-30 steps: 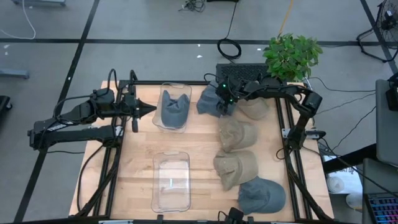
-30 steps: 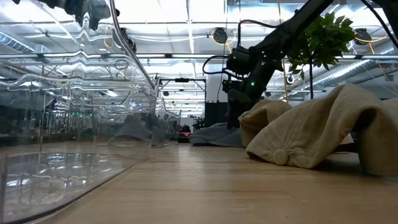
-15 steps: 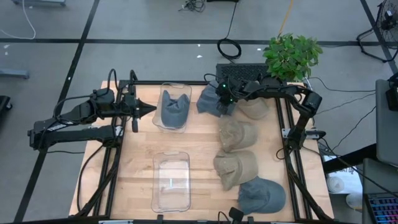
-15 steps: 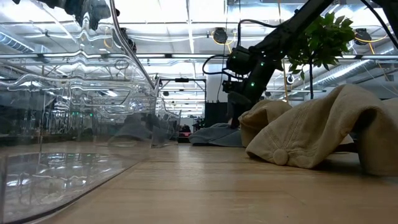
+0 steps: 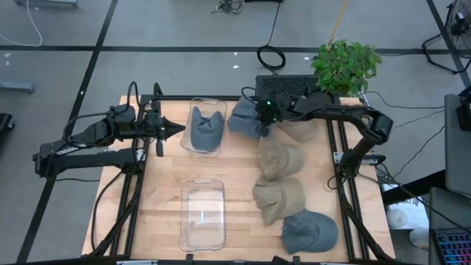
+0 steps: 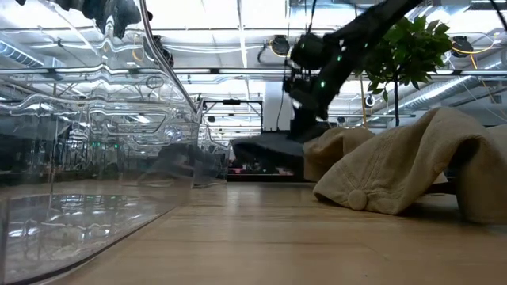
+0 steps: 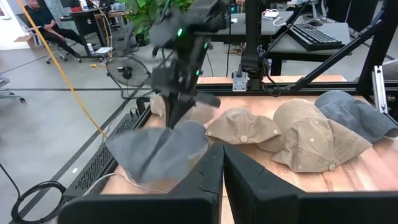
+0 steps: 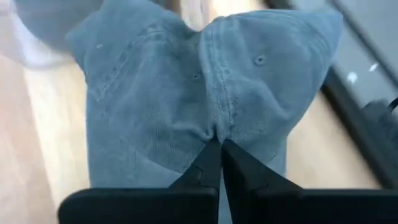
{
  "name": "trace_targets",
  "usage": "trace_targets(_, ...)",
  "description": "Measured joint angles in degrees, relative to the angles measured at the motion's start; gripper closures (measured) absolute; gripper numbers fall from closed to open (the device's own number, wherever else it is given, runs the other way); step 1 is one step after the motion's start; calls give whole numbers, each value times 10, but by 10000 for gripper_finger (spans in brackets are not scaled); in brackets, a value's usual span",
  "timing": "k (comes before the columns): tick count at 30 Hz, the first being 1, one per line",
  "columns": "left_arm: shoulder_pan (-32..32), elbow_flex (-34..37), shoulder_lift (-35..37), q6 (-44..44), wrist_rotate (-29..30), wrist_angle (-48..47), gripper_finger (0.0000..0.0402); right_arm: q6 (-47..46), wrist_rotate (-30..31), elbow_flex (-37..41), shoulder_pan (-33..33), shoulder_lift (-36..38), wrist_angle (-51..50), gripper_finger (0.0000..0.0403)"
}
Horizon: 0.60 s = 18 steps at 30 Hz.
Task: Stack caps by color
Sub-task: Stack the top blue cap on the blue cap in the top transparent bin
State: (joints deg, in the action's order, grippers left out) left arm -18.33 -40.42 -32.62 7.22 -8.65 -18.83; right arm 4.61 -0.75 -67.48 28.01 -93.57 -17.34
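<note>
Right claw (image 8: 216, 149) just pinched shut on the blue-grey cap (image 5: 243, 118) at the worktop's (image 5: 235, 184) far edge and lifted it clear (brim drooping), so next likely the bin (image 5: 204, 126) with the matching cap; left claw (image 5: 176, 129) closed, idle.

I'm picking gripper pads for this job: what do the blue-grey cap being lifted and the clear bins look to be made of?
The blue-grey cap in the right gripper looks like soft washed cotton twill: matte, with stitched seams, eyelets, and puckering where it is pinched. The clear bins look like rigid glossy plastic, probably acrylic or similar: see-through walls with glare and wavy reflections in the low view.
</note>
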Motion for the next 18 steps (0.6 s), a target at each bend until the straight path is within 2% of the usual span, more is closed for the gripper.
trace_targets(10, 0, 0, 0, 0, 0, 0, 380, -10, 81, 0, -64, 113, 2, 403)
trace_targets(18, 0, 0, 0, 0, 0, 0, 380, -20, 146, 0, -133, 135, 70, 403)
